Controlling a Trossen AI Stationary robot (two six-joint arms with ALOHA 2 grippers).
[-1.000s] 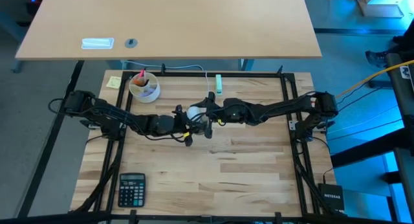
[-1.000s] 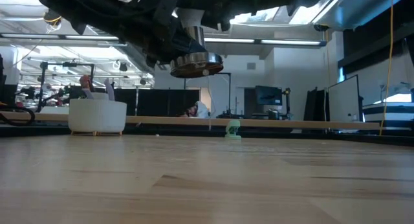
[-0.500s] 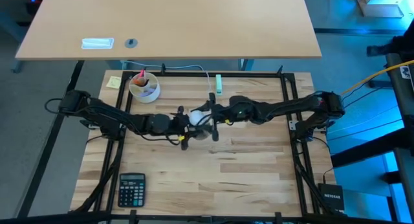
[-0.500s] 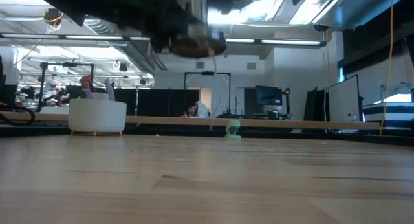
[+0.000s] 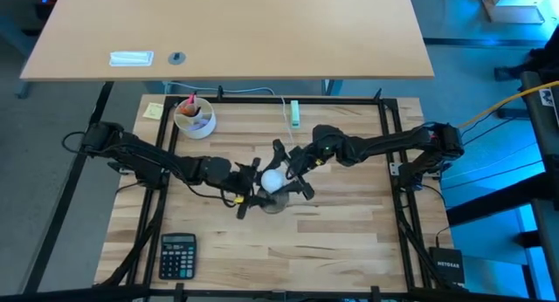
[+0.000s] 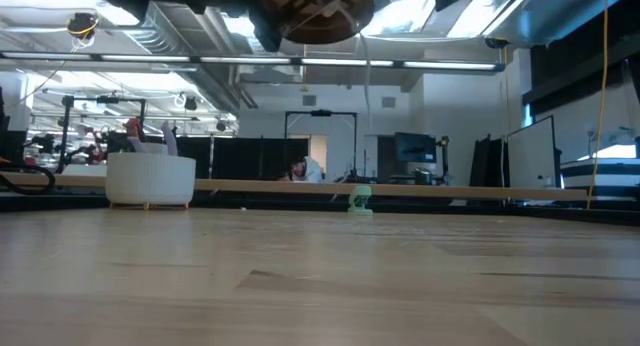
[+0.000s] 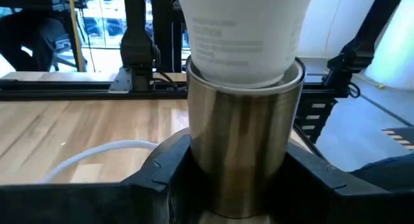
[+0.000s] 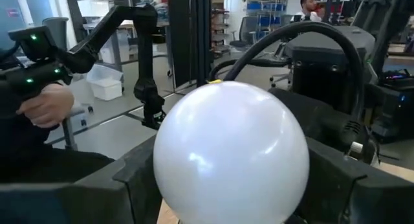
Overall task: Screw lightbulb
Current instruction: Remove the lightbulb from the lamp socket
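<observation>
Both arms have swung nearer the front of the counter (image 5: 332, 241) since a second ago, carrying the pair out toward its middle. Now the left gripper (image 7: 242, 185) clamps the brass-coloured socket (image 7: 244, 153) between its fingers (image 7: 162, 179), and the lightbulb (image 5: 272, 179) sits base-down in that socket, its long axis in line with the barrel. Right gripper (image 8: 229, 185) has its fingers around the bulb's white globe, so it looks like the one to do the turning. White cord (image 7: 97, 156) trails off the socket; a bowl (image 5: 194, 116) and calculator (image 5: 177, 254) sit well apart, nothing blocking.
</observation>
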